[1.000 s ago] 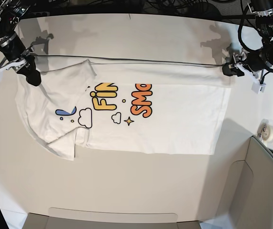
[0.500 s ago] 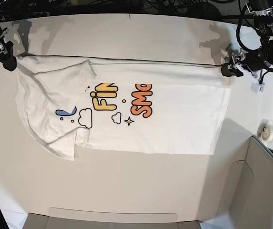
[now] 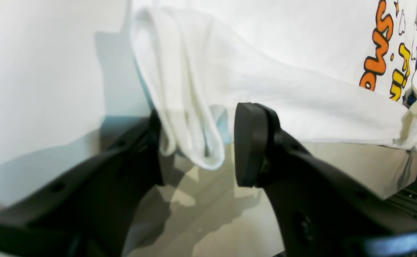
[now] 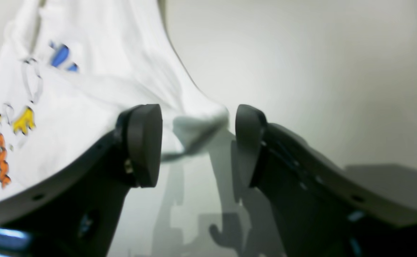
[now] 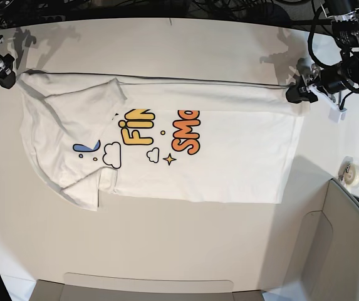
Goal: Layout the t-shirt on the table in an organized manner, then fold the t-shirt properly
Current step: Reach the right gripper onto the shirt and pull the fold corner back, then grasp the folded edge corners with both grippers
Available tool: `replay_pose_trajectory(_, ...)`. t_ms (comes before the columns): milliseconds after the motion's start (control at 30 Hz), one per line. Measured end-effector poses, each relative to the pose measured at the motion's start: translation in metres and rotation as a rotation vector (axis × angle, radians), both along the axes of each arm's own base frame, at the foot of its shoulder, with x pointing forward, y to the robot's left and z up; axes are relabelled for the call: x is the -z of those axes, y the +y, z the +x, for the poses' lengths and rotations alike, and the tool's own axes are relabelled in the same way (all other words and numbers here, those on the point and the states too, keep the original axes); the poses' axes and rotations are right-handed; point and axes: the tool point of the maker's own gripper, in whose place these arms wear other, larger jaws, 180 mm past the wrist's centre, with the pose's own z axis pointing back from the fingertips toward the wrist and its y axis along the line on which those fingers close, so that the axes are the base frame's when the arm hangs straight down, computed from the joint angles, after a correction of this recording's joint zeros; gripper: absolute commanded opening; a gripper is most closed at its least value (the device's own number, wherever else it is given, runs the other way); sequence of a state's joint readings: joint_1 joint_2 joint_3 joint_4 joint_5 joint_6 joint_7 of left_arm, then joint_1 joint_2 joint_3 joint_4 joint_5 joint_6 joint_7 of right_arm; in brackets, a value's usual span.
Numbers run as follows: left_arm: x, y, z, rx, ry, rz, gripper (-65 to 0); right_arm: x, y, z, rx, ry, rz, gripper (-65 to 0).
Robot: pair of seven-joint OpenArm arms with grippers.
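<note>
The white t-shirt [image 5: 229, 157] lies on the table [image 5: 166, 244], its far edge folded over the print so only part of the yellow and orange letters shows. At the shirt's right end, my left gripper [image 5: 294, 93] is open; in the left wrist view the folded corner [image 3: 190, 117] lies on the table below its spread fingers [image 3: 251, 142]. My right gripper [image 5: 8, 75] hovers open by the far left corner. In the right wrist view that corner [image 4: 201, 123] rests on the table just beyond the gap, touching neither pad.
Grey-beige panels stand at the lower right [image 5: 348, 251] and along the front edge [image 5: 148, 285]. A small tape roll [image 5: 353, 174] sits by the right panel. Dark cables [image 5: 229, 7] run behind the table's far edge.
My right gripper opened, let go of the shirt's far left corner and drew back to the left. The corner now lies on the table. My left gripper shifted slightly.
</note>
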State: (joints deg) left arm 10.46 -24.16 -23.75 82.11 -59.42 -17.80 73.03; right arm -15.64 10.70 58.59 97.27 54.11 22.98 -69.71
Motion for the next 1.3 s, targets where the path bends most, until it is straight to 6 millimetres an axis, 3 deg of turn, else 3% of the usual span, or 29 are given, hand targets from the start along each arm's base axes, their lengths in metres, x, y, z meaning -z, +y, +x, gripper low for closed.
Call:
replay_pose_trajectory(167,-0.001,0.002,0.000,-0.009,-0.002,-0.003,-38.3,0.027,-0.001,-0.005,0.035,0.039,0.083,-32.0)
replay_pose_trajectory(300,-0.005,0.022,-0.005,-0.082,-0.004,0.005,-38.4,0.036,0.001,-0.009,0.046,0.057,0.111,-32.1)
replay_pose_trajectory(467,-0.001,0.040,-0.013,-0.152,0.014,-0.019,-38.4,0.038,0.005,-0.007,0.056,0.038,0.131,-32.1)
replay_pose_trajectory(1300,-0.003,0.038,-0.005,-0.148,0.007,-0.022,-38.2,0.037,0.013,-0.014,0.044,0.009,0.178,-32.1)
